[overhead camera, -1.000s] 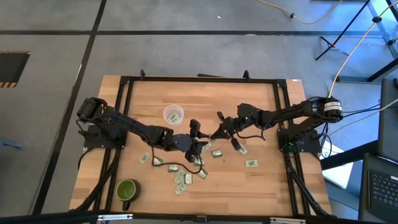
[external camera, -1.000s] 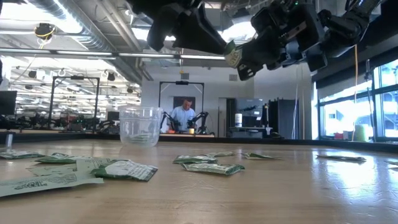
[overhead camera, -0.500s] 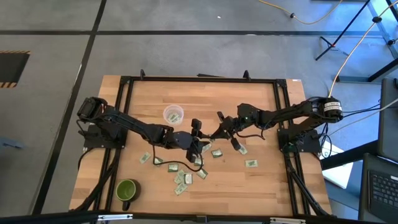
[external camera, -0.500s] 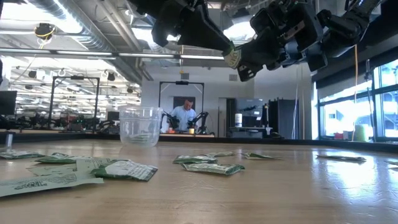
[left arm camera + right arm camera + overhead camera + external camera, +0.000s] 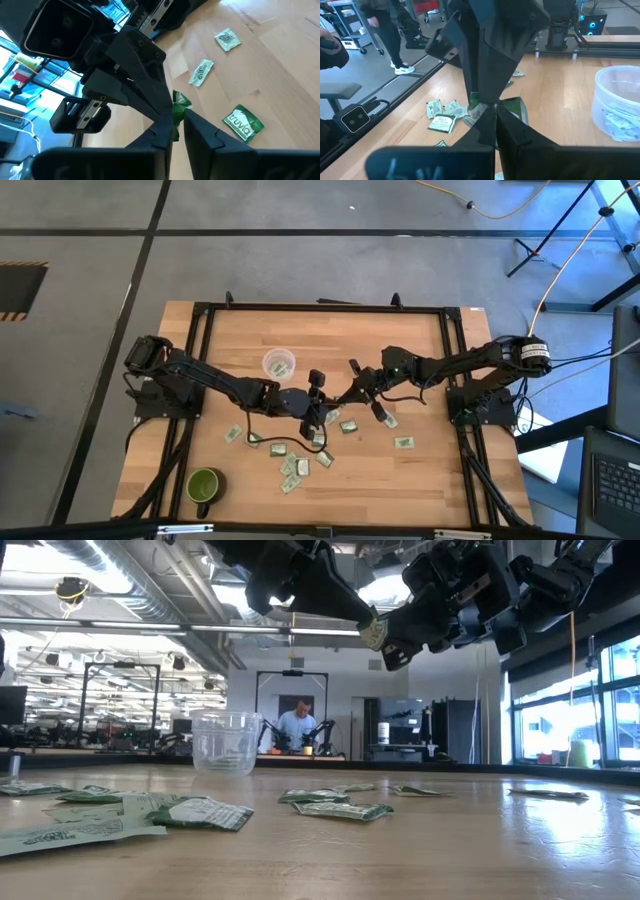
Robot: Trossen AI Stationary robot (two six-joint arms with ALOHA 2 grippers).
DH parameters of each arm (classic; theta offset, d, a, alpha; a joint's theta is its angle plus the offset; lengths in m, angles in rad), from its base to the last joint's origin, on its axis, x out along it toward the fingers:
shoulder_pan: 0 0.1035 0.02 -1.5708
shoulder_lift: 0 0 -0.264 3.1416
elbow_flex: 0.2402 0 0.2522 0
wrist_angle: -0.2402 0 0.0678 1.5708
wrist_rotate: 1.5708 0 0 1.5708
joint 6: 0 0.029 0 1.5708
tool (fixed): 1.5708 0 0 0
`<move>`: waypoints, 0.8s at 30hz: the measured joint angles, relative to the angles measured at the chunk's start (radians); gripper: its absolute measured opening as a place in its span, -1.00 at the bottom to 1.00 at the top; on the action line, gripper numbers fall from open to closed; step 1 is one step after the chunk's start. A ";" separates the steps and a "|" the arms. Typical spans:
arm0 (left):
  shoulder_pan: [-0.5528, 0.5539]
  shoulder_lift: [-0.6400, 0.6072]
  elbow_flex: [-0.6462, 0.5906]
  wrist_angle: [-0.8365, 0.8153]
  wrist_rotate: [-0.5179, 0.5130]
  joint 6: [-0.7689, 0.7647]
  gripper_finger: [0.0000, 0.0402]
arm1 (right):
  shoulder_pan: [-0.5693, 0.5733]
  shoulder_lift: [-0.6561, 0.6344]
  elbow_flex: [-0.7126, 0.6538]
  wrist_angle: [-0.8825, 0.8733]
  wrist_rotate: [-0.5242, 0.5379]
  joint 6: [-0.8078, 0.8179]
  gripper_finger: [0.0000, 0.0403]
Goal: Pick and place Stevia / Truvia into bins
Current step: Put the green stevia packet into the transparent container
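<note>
Wooden boards are making up the table (image 5: 420, 470), which is sitting in the middle of the high view with grey floor all around it. Both arms are reaching toward the middle of the table and meeting there, up in the air. The right gripper (image 5: 385, 640) is pinching one green and white sachet (image 5: 374, 631) tight between its fingers, near the top middle of the low view. The left gripper (image 5: 362, 618) is closing its fingers on the same sachet from the other side, so both claws are touching it. Many other sachets (image 5: 296, 468) are lying flat on the wood in the lower middle of the high view. The clear cup (image 5: 278, 364) is standing upright in the upper left part of the table, with a few sachets inside it. A green mug (image 5: 204, 485) is sitting in the lower left corner of the table. Far behind the table, a person (image 5: 294, 724) is sitting in the room.
</note>
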 joint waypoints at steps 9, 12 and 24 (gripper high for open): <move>0.000 0.000 0.000 -0.012 0.000 0.000 -0.98 | 0.000 0.001 0.000 0.002 0.002 -0.004 -0.96; 0.000 0.000 0.000 -0.016 -0.002 0.000 -0.99 | 0.000 0.001 -0.001 0.015 0.032 -0.007 -0.91; -0.001 -0.010 0.000 -0.070 -0.055 -0.123 -0.99 | -0.038 -0.064 -0.001 -0.031 0.146 -0.030 -0.26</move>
